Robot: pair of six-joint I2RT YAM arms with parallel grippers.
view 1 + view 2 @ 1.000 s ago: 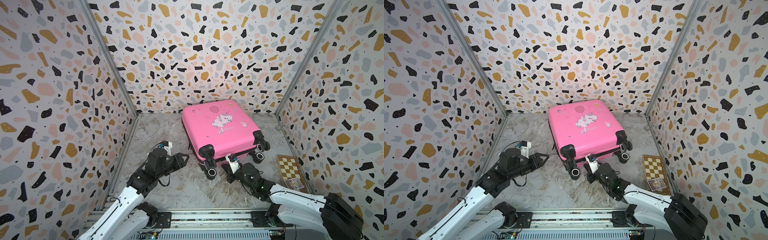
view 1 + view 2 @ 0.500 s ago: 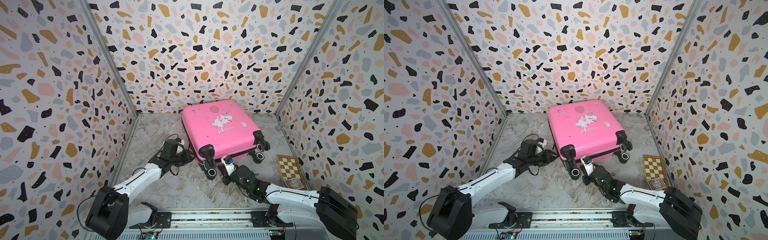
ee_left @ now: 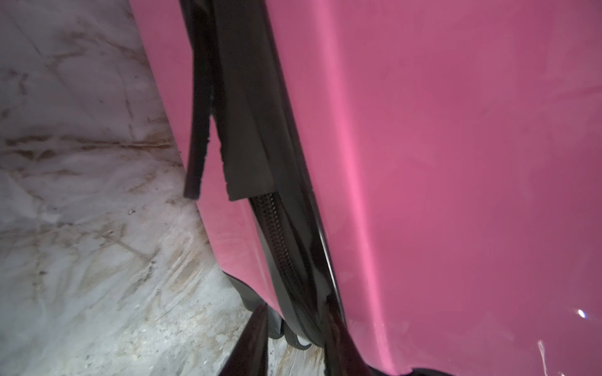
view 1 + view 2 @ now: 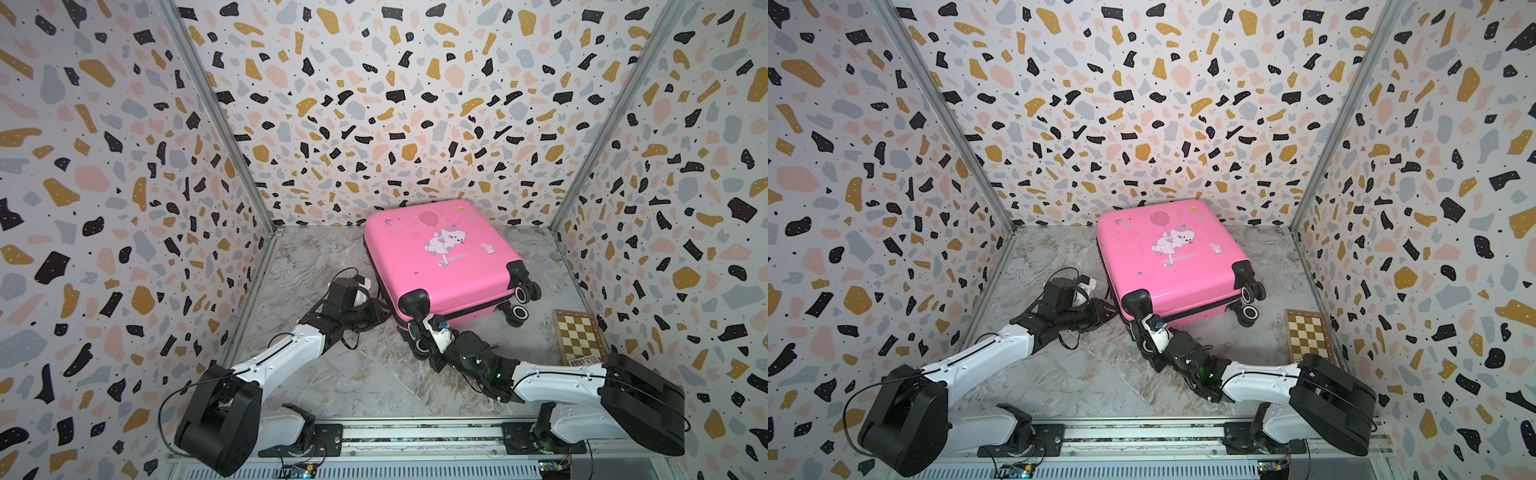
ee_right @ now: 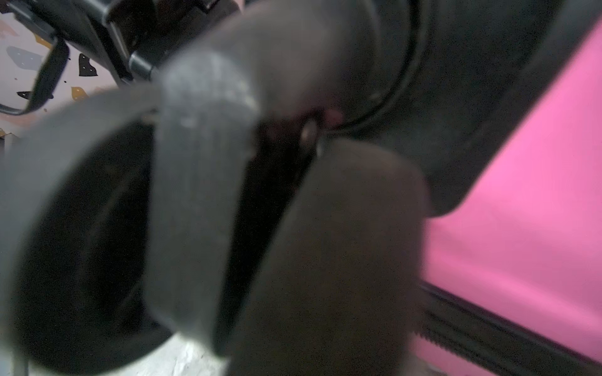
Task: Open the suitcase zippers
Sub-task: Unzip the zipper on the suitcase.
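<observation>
**Pink suitcase, lying flat, a tool on each side of its front-left corner**

- Suitcase (image 4: 440, 257): flat on the counter (image 4: 374, 374) toward the back, cat print up, wheeled end facing front.
- Zippers (image 3: 277, 234): black band round the seam. The teeth look meshed along the stretch seen in the left wrist view.
- Left tool (image 4: 380, 313): against the case's left side, near the front corner. Its fingers (image 3: 247, 146) lie along the band, jaws partly open. Whether a pull is pinched cannot be told.
- Right tool (image 4: 424, 328): at the front-left wheel, just below the seam. Its jaws are closed; the wrist view is too blurred to show any hold.
- Chessboard (image 4: 577, 334): on the counter at right, apart from the case.
</observation>
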